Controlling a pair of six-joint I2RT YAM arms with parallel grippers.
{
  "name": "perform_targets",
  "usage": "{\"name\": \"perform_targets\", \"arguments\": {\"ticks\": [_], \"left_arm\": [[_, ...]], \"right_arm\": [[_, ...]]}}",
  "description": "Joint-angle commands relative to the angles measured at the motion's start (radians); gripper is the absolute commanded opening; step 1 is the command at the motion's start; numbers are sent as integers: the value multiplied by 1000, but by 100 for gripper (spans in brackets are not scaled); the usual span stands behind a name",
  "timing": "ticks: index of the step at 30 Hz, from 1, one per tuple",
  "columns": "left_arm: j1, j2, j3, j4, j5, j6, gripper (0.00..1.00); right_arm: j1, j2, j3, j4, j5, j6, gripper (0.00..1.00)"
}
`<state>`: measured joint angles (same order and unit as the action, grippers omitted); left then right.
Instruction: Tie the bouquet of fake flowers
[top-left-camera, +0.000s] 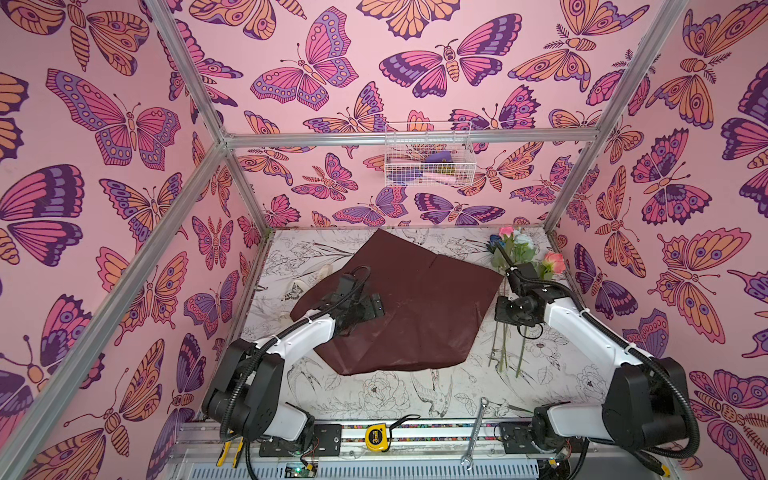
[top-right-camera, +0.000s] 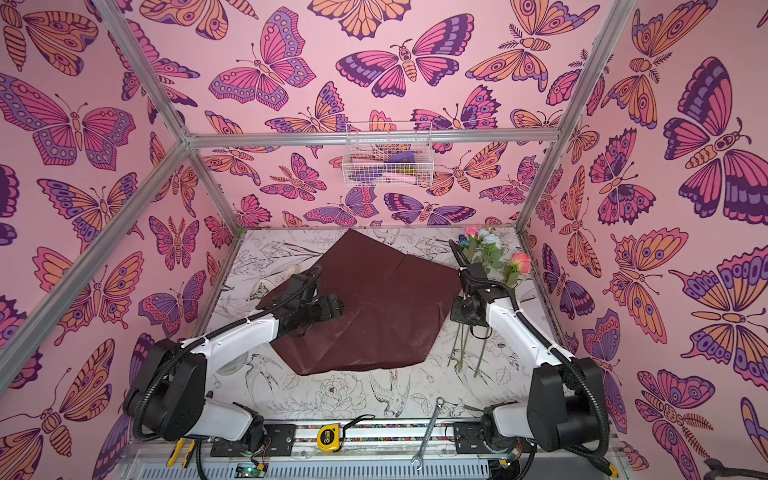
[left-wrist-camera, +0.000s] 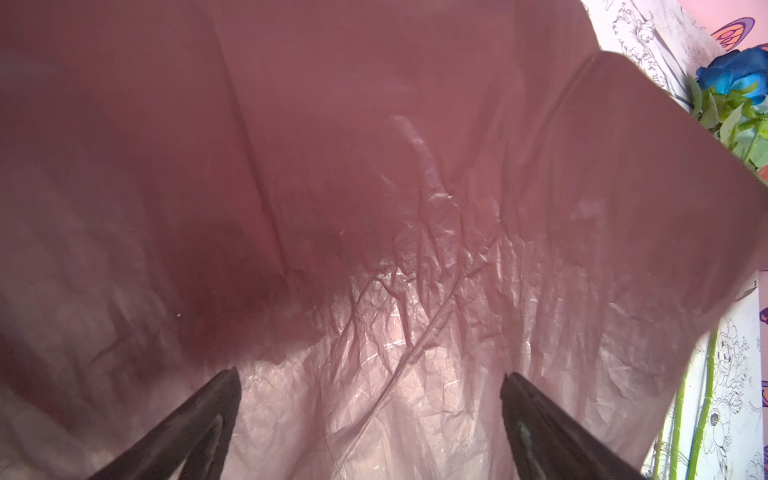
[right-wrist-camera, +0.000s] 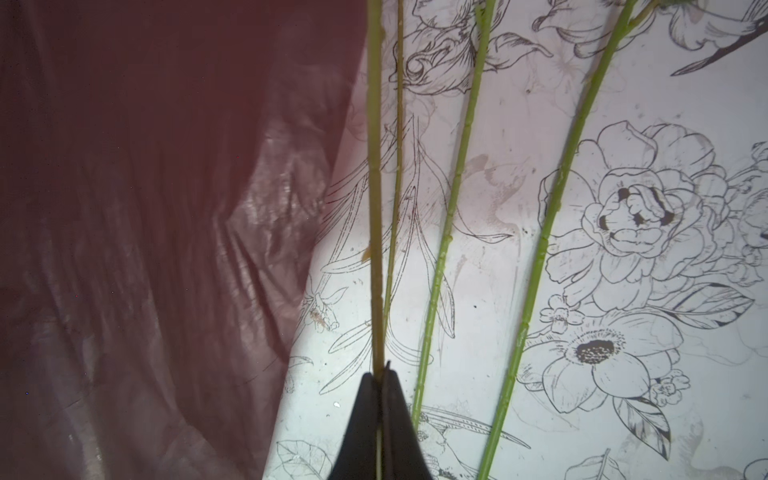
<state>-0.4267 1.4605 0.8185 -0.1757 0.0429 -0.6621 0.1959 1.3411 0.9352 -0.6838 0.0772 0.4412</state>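
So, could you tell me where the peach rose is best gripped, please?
On its bare green stem, well below the head, coming straight down with jaws across it: it lies flat on the table, apart from the other stems.

Dark red wrapping paper (top-left-camera: 415, 299) lies spread, creased, on the counter (top-left-camera: 374, 390); fake roses (top-left-camera: 515, 249) (pink, peach, white, blue) lie beside it, one stem (right-wrist-camera: 376, 208) in my right claw (right-wrist-camera: 381, 372).

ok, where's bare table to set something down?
Free: the table strip between the wrapping paper and the front rail. Crowded: the right side, where the fake flowers lie with the right gripper shut on a stem. The left gripper hangs open over the paper.
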Motion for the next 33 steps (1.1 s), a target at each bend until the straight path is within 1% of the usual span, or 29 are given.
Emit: {"name": "perform_targets", "arguments": {"ticks": [1, 5, 10, 12, 13, 16, 19, 22, 24, 26, 28, 31, 33], "left_arm": [[-2, -28, -20, -22, -23, 15, 100], [-1, -47, -28, -22, -28, 17, 100], [-1, -73, -39, -22, -30, 19, 98], [-1, -73, -29, -20, -38, 20, 95], [-1, -64, -17, -12, -19, 28, 93], [-11, -13, 36, 1, 83, 58, 84], [-48, 30, 80, 3, 160, 93, 74], [-85, 53, 100, 7, 265, 112, 69], [-104, 58, 92, 9, 336, 104, 67], [-115, 51, 73, 18, 422, 95, 65], [-127, 24, 49, 21, 496, 100, 61], [-137, -31, 7, 20, 570, 114, 55], [-142, -63, -25, 21, 599, 107, 52]], "right_arm": [[-7, -40, 30, -51, -7, -2, 0], [-7, -73, 29, -71, -7, -1, 0], [-7, -127, 27, -83, -43, 1, 0], [-7, -146, 24, -82, -68, 5, 0], [-7, -156, 25, -82, -79, 10, 0], [-7, -176, 26, -79, -102, 19, 0], [-7, -189, 25, -81, -107, 28, 0], [-7, -198, 24, -80, -111, 30, 0], [-6, -201, 24, -80, -115, 30, 0], [-6, -202, 24, -75, -119, 34, 0], [-6, -200, 24, -69, -126, 36, 0], [-7, -198, 24, -60, -132, 38, 0], [-7, -200, 21, -54, -142, 41, 0]]}}
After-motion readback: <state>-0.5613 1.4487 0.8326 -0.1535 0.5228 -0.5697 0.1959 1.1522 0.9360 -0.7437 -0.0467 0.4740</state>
